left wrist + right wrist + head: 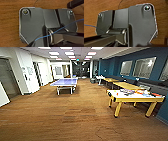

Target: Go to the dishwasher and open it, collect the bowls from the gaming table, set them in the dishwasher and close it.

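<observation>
I stand in a long hall with a wooden floor (62, 119). At the right, a yellow-legged game table (117, 98) with a pale top carries several small coloured things (132, 92); I cannot tell whether they are bowls. The dishwasher is out of view. Below the left wrist, the robot's dark plate (32, 25) hangs over bare wood floor. The right wrist's plate (139, 23) hangs over the same floor. Nothing is seen held by either arm.
A blue table-tennis table (64, 82) stands mid-hall, ahead and slightly left. More yellow tables (126, 85) line the blue right wall under windows. White walls and doorways (7, 79) run along the left. A thin blue cable (62, 29) crosses the left wrist view.
</observation>
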You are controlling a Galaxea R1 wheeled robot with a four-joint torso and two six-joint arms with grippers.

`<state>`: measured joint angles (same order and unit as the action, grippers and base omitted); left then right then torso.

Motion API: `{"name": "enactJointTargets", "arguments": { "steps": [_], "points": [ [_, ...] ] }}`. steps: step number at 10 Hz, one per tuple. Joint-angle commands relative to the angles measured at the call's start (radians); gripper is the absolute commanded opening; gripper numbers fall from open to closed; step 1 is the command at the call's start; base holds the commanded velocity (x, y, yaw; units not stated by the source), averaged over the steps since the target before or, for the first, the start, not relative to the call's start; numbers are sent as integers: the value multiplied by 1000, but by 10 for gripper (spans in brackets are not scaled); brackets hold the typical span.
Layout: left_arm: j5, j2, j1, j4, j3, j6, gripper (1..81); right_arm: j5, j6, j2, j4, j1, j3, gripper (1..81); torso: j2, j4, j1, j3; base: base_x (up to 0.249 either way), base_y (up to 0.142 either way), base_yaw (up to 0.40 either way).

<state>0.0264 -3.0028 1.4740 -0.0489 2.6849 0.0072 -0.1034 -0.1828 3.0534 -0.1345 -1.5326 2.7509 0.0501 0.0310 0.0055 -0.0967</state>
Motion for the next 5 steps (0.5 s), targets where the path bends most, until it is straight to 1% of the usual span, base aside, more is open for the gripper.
{"name": "enactJointTargets", "arguments": {
  "steps": [1, 5],
  "points": [
    [-52, -1, -50, -5, -2, 8, 811, 50, 5, 3, -8, 48, -4, 811, 0, 0, 0, 0, 185, 0, 0],
    [-52, -4, -50, -5, 0, 8, 811, 51, 5, 4, -10, 50, -4, 811, 0, 0, 0, 0, 185, 0, 0]
  ]
}}
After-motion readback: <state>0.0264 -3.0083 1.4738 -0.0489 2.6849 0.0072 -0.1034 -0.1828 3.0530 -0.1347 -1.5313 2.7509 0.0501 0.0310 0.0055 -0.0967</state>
